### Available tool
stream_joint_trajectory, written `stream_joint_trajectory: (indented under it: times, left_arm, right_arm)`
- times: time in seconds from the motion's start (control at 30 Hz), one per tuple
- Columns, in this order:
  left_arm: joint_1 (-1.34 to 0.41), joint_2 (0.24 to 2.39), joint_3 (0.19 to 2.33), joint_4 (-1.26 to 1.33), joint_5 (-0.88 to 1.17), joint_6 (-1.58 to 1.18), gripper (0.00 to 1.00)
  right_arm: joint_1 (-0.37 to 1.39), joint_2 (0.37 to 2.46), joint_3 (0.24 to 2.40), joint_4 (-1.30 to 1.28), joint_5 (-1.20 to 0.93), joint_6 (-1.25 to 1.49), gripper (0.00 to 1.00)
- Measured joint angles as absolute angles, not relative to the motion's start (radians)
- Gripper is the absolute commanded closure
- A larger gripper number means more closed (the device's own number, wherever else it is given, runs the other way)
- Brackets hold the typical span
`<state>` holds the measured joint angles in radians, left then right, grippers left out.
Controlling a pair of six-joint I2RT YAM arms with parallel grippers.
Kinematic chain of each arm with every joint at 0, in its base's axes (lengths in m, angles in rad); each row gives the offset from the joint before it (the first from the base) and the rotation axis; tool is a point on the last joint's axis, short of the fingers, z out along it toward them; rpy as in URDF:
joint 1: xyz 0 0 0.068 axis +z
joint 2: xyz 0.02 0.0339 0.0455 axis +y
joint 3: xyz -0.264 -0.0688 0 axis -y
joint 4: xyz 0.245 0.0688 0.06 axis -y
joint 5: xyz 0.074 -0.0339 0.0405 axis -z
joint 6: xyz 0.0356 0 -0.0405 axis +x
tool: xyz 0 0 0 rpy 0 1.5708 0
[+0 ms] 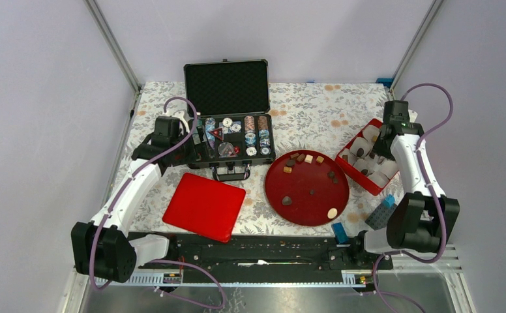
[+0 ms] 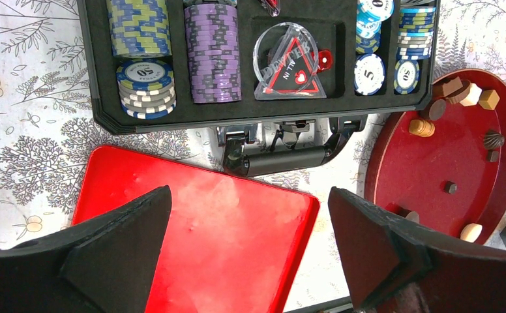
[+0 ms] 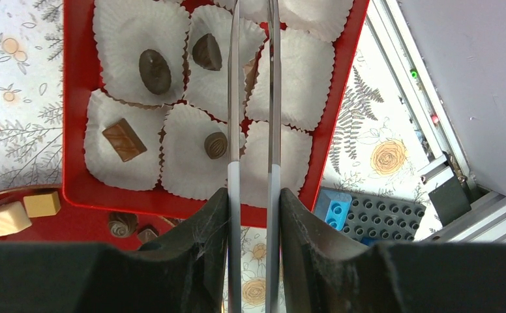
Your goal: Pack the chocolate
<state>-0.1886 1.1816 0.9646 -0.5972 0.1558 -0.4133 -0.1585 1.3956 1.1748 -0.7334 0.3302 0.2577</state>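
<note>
Several chocolate pieces (image 1: 308,158) lie on a round red plate (image 1: 302,208), most near its far rim; they also show in the left wrist view (image 2: 422,126). A red box (image 1: 345,166) of white paper cups stands right of the plate. Some cups hold chocolates (image 3: 154,70), (image 3: 124,139), (image 3: 216,145). My right gripper (image 3: 253,195) is shut on metal tongs (image 3: 234,98) whose blades reach over the cups. A bit of brown shows between the blades; I cannot tell what it is. My left gripper (image 2: 250,215) is open and empty above the red lid (image 2: 237,248).
An open black case (image 1: 227,85) of poker chips (image 2: 212,59) stands behind the lid. Blue bricks (image 1: 387,205) and a dark studded plate (image 3: 387,222) lie by the box's near corner. A metal rail (image 1: 257,251) runs along the table's front edge.
</note>
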Motion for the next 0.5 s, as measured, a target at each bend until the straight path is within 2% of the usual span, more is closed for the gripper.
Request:
stream_joint_trajectory:
  times: [0.17,0.5]
  left_arm:
    - [-0.189,1.188,0.965,-0.598,0.156,-0.410,0.01]
    - [-0.189,1.188,0.965,-0.600,0.144,-0.406,0.01]
  right_arm:
    - [-0.171,1.436,1.175,-0.720,0.333,0.257,0.69]
    - [-0.173,1.500,1.211,-0.705,0.349,0.255,0.67]
